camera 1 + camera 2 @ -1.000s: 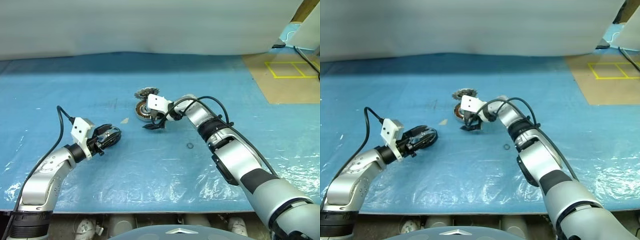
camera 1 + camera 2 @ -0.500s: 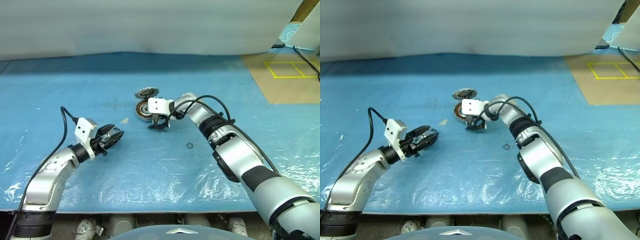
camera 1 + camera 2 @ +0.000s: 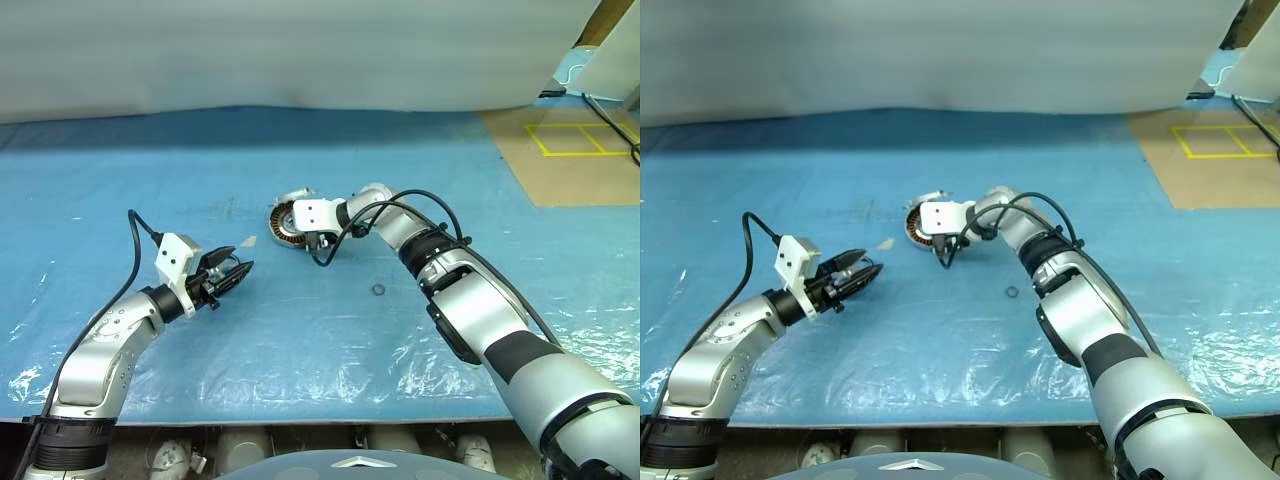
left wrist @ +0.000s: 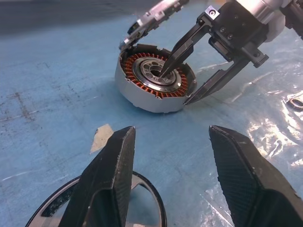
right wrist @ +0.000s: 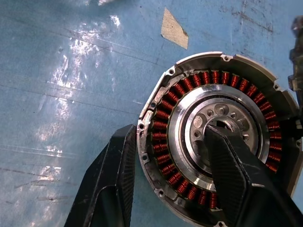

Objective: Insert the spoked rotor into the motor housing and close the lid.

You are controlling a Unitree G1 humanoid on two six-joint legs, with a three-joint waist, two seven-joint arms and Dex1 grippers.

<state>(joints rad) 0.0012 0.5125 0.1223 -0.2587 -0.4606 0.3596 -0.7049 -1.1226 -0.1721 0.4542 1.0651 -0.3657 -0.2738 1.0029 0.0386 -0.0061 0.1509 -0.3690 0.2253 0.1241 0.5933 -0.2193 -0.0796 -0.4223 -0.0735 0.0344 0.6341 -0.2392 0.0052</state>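
Observation:
The motor housing point(image 3: 287, 225) lies open side up near the table's middle, its copper windings point(image 5: 163, 142) showing. My right gripper point(image 4: 175, 87) reaches down onto it, closing across its near side. One fingertip point(image 4: 165, 71) sits in the centre bore, the other point(image 4: 189, 99) against the outer wall. The lid point(image 4: 147, 21) leans tilted on the housing's far rim. To the left, my left gripper point(image 3: 240, 273) hovers just above the table, pointing at the housing. It is part open around the spoked rotor point(image 4: 154, 201), which sits low between its fingers.
A tiny black ring point(image 3: 378, 290) lies on the blue plastic sheet point(image 3: 300, 340) to the right of the housing. A pale paper scrap point(image 3: 248, 241) lies between the two grippers. Tan floor with yellow tape point(image 3: 575, 140) shows at the far right.
My right gripper has rolled and is closing from wide open onto the housing's side. The lid, which lay flat behind the housing, now tilts against its rim.

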